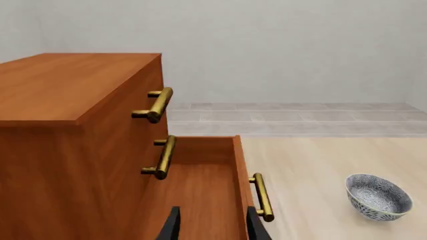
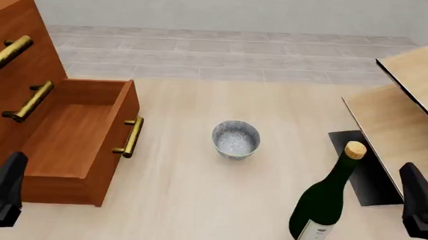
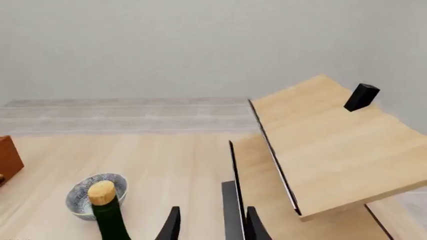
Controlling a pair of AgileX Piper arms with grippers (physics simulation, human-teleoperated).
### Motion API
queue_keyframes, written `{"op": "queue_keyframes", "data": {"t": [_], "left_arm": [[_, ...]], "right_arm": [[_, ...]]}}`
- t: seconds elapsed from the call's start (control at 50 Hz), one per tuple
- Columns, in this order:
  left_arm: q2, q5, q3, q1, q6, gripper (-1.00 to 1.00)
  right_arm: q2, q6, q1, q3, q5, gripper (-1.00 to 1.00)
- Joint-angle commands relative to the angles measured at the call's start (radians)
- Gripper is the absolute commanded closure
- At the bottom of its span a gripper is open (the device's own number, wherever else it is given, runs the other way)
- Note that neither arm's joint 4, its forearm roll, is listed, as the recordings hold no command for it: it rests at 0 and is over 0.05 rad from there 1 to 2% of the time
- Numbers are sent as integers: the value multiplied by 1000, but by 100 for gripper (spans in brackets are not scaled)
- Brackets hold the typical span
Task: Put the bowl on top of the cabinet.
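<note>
**Bowl untouched mid-table, both arms parked at near edge**

Bowl [image 2: 236, 139] sits upright on the table [image 2: 196, 205], around the middle, clear of everything; nothing holds it; task looks not yet begun. Cabinet [image 2: 17, 54] stands at the left edge, lowest drawer [image 2: 78, 131] pulled out toward the bowl; its flat top [image 1: 60, 85] is bare in the left wrist view, so that's the likely drop spot. Bottle [image 2: 323, 204] stands upright nearer the right near corner, between bowl and right gripper [image 2: 419, 210]; probably an obstacle for a right-arm reach. Pale shelf unit [image 2: 407, 105] fills the right edge.

Left gripper [image 1: 212, 225] hangs low at the near left corner, over the open drawer, fingers parted moderately, holding nothing; right gripper at the near right corner, fingers also apart and empty, pointing forward past the bottle. Left arm seems better placed since the cabinet is on its side; lift must clear the drawer front and handles [image 2: 131, 137].
</note>
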Motion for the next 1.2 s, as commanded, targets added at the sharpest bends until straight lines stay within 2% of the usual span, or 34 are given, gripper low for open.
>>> {"op": "queue_keyframes", "data": {"t": [0.02,0.4,0.48,0.58,0.68,0.72,0.74,0.76,0.82,0.88,0.94,1.02,1.06,1.2], "left_arm": [[18,-7,-2,5,-6,-100],[32,-5,-30,-26,-7,-100],[61,-20,-41,-35,0,-100],[165,-74,-64,-60,-7,-100],[242,-111,-108,-102,43,-100],[262,-117,-116,-100,40,-100],[322,-135,-134,-129,65,-100],[324,-137,-134,-129,65,-100],[354,-150,-149,-152,122,-100],[387,-132,-182,-207,81,-100],[417,-121,-214,-245,84,-100],[466,-89,-265,-316,48,-100],[483,-89,-279,-355,71,-100],[596,-89,-341,-458,51,-100]], "right_arm": [[-20,-1,21,23,-28,-100],[-12,4,27,20,-33,-100],[-12,6,28,23,-36,-100],[-14,10,27,24,-37,-100],[-15,11,27,22,-36,-100],[-16,11,27,21,-35,-100],[-18,14,26,23,-35,-100],[-18,14,26,23,-35,-100],[-18,15,26,23,-36,-100],[-20,18,23,23,-36,-100],[-21,20,22,23,-36,-100],[-22,22,22,23,-36,-100],[-22,23,22,23,-37,-100],[-21,28,22,23,-37,-100]]}}
